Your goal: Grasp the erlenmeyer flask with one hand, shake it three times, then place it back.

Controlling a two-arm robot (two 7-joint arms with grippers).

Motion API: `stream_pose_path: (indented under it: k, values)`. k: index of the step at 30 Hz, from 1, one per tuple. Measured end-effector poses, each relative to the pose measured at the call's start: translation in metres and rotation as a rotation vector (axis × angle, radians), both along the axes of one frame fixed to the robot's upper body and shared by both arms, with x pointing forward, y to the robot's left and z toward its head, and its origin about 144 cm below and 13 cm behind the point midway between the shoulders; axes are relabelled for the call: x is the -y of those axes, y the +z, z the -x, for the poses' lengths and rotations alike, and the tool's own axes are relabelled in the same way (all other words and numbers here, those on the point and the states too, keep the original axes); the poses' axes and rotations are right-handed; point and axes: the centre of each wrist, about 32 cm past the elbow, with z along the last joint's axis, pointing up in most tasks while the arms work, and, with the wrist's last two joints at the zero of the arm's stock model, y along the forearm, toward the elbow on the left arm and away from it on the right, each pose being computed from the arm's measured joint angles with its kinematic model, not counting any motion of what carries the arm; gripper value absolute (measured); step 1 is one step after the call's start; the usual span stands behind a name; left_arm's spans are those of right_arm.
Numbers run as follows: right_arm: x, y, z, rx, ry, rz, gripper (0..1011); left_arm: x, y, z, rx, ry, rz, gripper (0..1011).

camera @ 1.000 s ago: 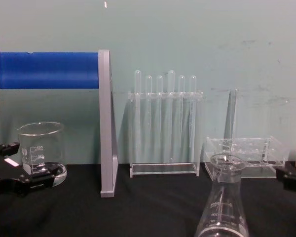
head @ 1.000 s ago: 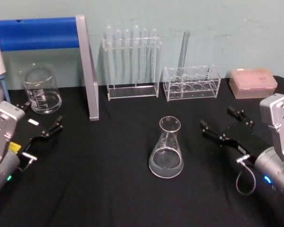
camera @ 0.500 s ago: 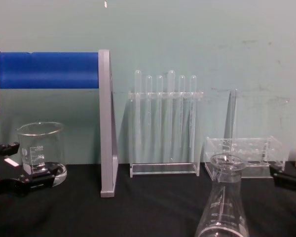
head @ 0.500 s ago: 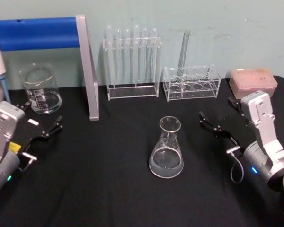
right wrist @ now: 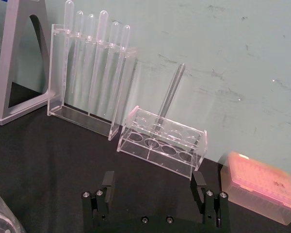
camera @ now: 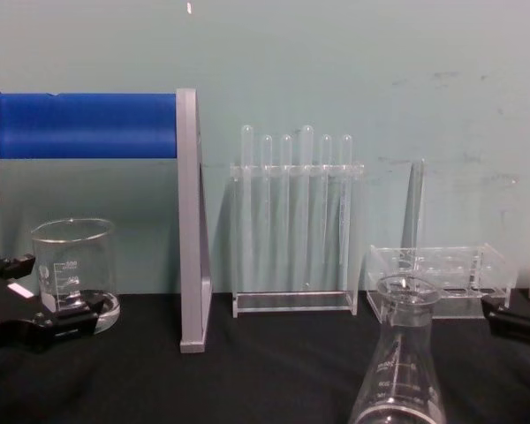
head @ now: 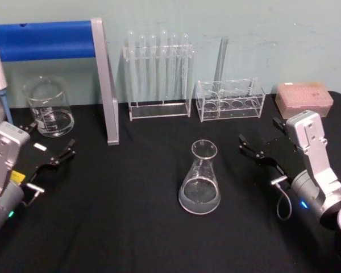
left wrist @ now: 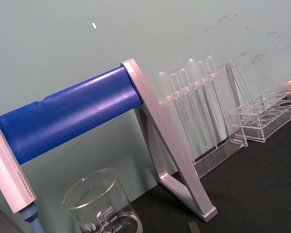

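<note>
A black tabletop (head: 131, 227) stood against a pale green wall. At the far left, the left hand (head: 48, 147) rested low over the tabletop with its black fingers spread open and nothing between them. Just beyond it sat a straight-sided glass beaker (head: 47, 107), close to the fingertips but apart from them. Above and behind the beaker ran a blue bar (head: 42, 40) on a grey metal frame (head: 105, 85), whose leg came down to the tabletop.

Further right, near the wall, a clear rack of tall test tubes (head: 158, 74) stood upright. Beside it was a lower clear rack (head: 230, 99) holding a single tube that leaned slightly.

In the middle of the tabletop, nearer than the racks, the erlenmeyer flask (head: 200, 179) stood upright on its wide base, with its narrow neck and flared lip on top and white marks on the glass. Nothing touched it.

To the right of the flask, and clearly apart from it, the right hand (head: 261, 142) hovered low over the tabletop. Its two black fingers were wide open and empty, as the right wrist view confirmed. At the far right near the wall sat a pink box (head: 304, 98).
</note>
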Motion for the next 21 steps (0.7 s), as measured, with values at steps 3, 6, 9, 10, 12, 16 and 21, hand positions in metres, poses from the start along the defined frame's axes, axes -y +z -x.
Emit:
stream_pose_path:
  k: [3, 6, 9, 10, 12, 16, 21]
  values:
    - [0.0000, 0.0001, 0.0000, 0.000, 0.000, -0.001, 1000, 0.0000, 0.0000, 0.0000, 0.000, 0.000, 0.000, 1001]
    - [0.0000, 0.0002, 0.0001, 0.000, 0.000, -0.001, 1000, 0.0000, 0.0000, 0.0000, 0.000, 0.000, 0.000, 1001]
    - [0.0001, 0.0003, 0.0002, 0.000, 0.000, -0.002, 1000, 0.0000, 0.0000, 0.0000, 0.000, 0.000, 0.000, 1001]
    - [0.0001, 0.0003, 0.0002, 0.000, 0.000, -0.002, 1000, 0.0000, 0.0000, 0.0000, 0.000, 0.000, 0.000, 1001]
    - [0.0001, 0.0003, 0.0003, 0.000, 0.000, -0.002, 1000, 0.0000, 0.0000, 0.0000, 0.000, 0.000, 0.000, 1001]
    - [0.0002, 0.0003, 0.0004, -0.001, 0.000, -0.003, 1000, 0.0000, 0.0000, 0.0000, 0.000, 0.000, 0.000, 1001]
    - [0.0002, 0.0005, 0.0004, -0.001, 0.000, -0.003, 1000, 0.0000, 0.0000, 0.0000, 0.000, 0.000, 0.000, 1001]
